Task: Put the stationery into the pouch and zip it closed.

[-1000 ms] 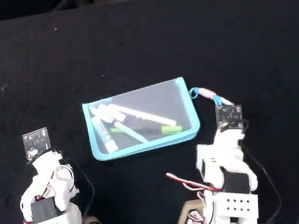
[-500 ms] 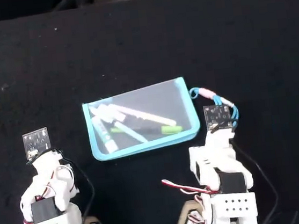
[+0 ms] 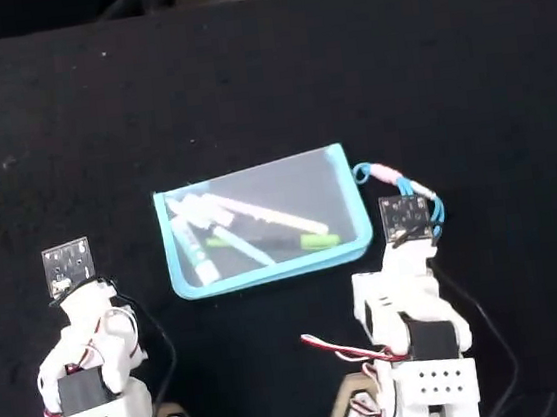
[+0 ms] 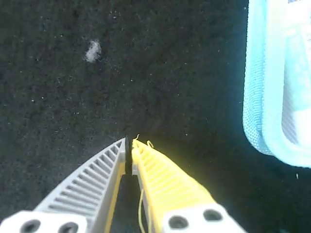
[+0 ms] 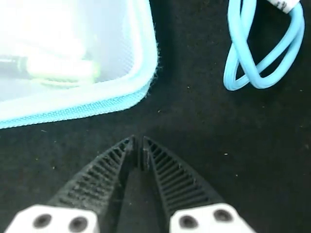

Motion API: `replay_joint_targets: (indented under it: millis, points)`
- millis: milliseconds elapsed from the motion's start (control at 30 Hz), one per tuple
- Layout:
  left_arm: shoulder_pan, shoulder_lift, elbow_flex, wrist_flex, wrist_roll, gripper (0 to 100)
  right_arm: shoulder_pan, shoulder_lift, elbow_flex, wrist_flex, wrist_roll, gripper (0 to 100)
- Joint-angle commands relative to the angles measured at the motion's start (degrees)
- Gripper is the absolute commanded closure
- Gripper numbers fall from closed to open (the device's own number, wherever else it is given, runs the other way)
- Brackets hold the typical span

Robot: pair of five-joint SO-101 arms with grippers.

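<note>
A clear pouch (image 3: pixel 265 222) with a light blue border lies mid-table, with several pens and markers (image 3: pixel 251 232) inside it. A blue cord loop with a pink tag (image 3: pixel 402 186) trails from its far right corner. My left gripper (image 4: pixel 130 143) is shut and holds nothing, low over bare cloth to the pouch's left; the pouch edge (image 4: pixel 265 87) shows beside it. My right gripper (image 5: pixel 138 143) is shut and holds nothing, just short of the pouch's near right corner (image 5: pixel 141 73), with the cord loop (image 5: pixel 262 53) close by.
The table is covered in black cloth (image 3: pixel 265 89). The left arm (image 3: pixel 88 351) sits at the near left and the right arm (image 3: pixel 410 304) at the near right. A pale speck of lint (image 4: pixel 92 50) lies on the cloth ahead of my left gripper.
The right arm swung a little to the left, toward the pouch, between one second and half a second ago, then held still. The left arm and the pouch stayed put.
</note>
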Motion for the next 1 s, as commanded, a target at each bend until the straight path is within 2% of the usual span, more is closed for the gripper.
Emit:
replay_joint_targets:
  millis: [0,167,967]
  points:
    - [0.13,-0.44,1.36,0.26,0.62,97,-0.53,-2.95,-0.22,0.7,-0.18,98.3]
    - [0.13,-0.44,1.36,0.26,0.62,97,-0.26,-14.29,-0.92,9.93,-0.18,98.4]
    - [0.57,-0.88,1.36,0.53,0.62,97,-0.18,-13.05,-0.84,9.32,-0.18,98.5]
